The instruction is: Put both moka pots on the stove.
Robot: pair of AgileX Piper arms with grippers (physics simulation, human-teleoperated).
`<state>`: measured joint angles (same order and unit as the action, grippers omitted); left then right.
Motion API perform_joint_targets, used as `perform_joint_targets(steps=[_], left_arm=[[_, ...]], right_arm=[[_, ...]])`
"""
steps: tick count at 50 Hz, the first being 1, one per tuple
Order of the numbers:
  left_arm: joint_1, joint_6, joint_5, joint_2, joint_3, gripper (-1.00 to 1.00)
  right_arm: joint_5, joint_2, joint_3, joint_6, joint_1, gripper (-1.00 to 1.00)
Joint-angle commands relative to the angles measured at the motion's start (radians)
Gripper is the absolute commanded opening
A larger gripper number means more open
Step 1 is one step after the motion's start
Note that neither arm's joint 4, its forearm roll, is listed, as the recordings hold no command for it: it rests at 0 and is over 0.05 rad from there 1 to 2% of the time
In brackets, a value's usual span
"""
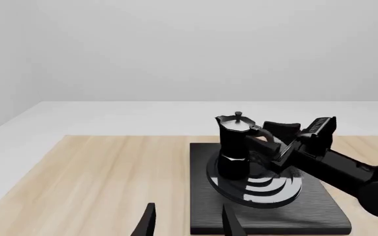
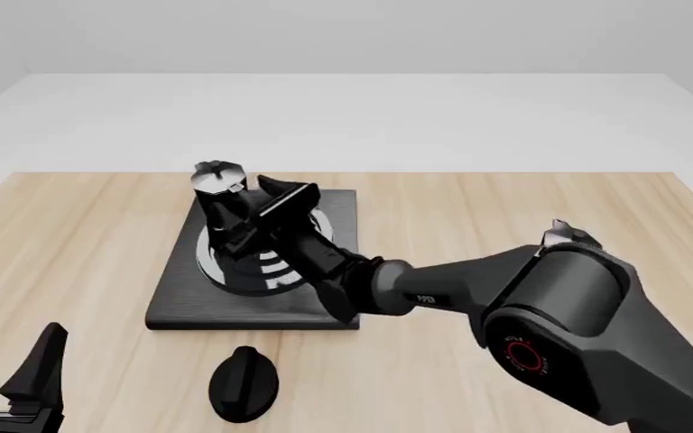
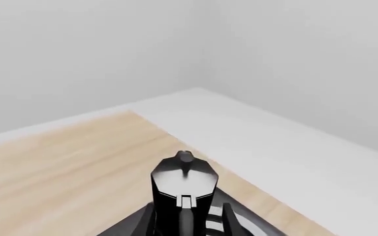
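right tool (image 2: pixel 250 227) at the handle of the glossy black faceted moka pot (image 2: pixel 220 212) | pot upright over the ringed flat black stove slab (image 2: pixel 328 311), straight ahead of my fingers | left tool (image 2: pixel 10 361) parked apart, near edge of the wooden surface (image 2: pixel 503 216) | second pot at the right, partly behind the right arm

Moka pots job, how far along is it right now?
About halfway at best. One moka pot stands on the stove, with the right gripper at its handle; whether it is clamped or released cannot be told. The left gripper is open and holding nothing, low by the near table edge. A second pot shows at the right, partly behind the right arm, so that one is left.
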<state>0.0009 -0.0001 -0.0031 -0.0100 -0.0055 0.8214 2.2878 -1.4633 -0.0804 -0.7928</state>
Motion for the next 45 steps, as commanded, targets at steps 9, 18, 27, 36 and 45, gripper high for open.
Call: perform_joint_targets(steps=[9,18,27,36,45], left_arm=[[0.000,0.000,0.000,0.000,0.000,1.00],[0.000,0.000,0.000,0.000,0.000,1.00],[0.000,0.000,0.000,0.000,0.000,1.00],[0.000,0.000,0.000,0.000,0.000,1.00],[0.000,0.000,0.000,0.000,0.000,1.00]], right_arm=[[0.020,-0.116,0.103,-0.024,-0.009,1.00],[0.044,-0.262,0.238,-0.028,-0.013,1.00],[0.040,-0.415,0.362,-0.019,-0.012,1.00],[0.022,-0.576,0.488,0.015,0.023,1.00],[-0.006,-0.752,0.619,0.040,0.060,1.00]])
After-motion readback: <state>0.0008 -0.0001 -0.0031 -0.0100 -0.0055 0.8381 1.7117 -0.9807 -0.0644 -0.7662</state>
